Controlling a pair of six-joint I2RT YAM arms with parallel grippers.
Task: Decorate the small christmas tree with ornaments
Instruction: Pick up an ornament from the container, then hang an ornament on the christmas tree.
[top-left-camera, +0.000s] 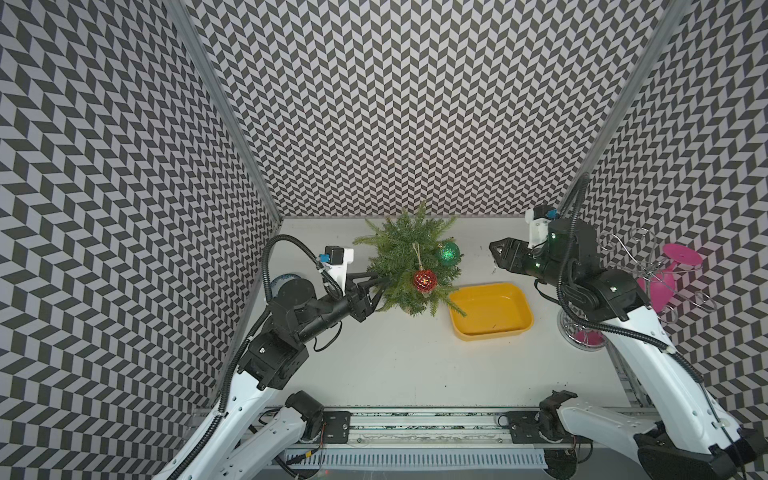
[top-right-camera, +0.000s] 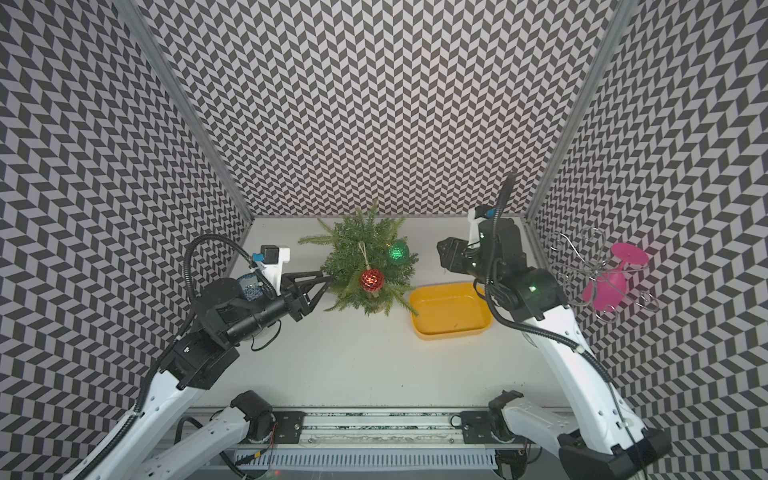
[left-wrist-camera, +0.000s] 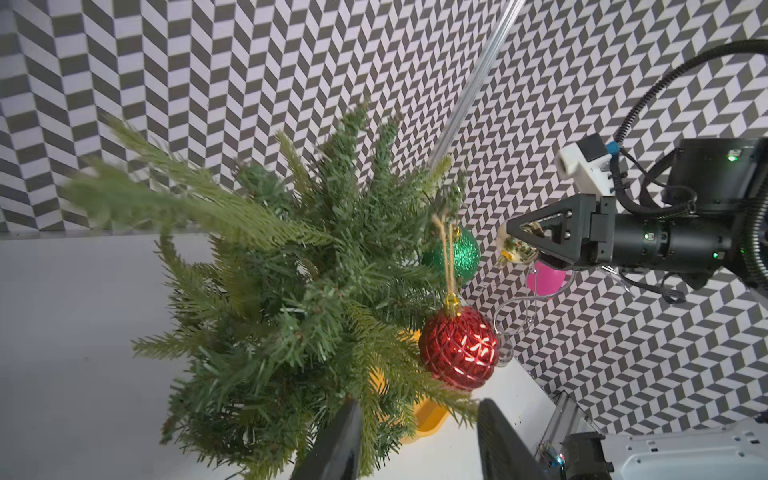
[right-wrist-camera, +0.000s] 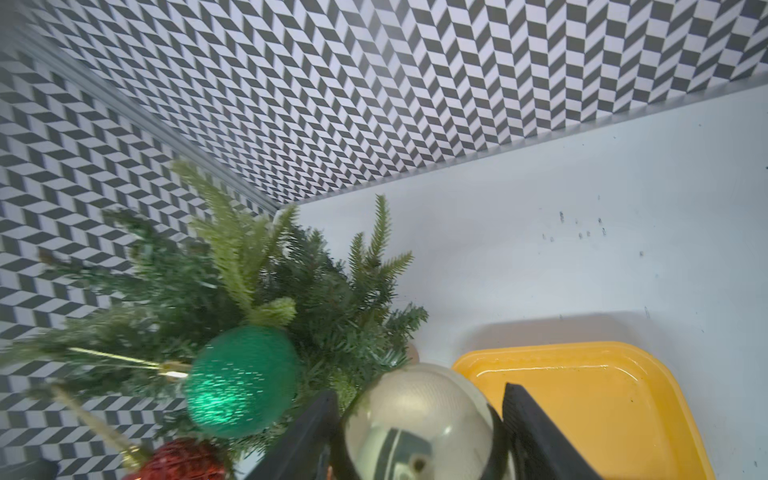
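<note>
The small christmas tree stands at the back of the table. A glittery green ornament and a faceted red ornament hang from its right side on strings. My left gripper is pushed into the tree's left lower branches, jaws apart, with a sprig lying between the fingers. My right gripper hovers just right of the tree, near the green ornament, shut on a gold ornament.
A yellow tray sits to the front right of the tree, under some branch tips. A pink goblet hangs on a wire rack at the far right. A bluish object lies behind the left arm. Patterned walls enclose three sides.
</note>
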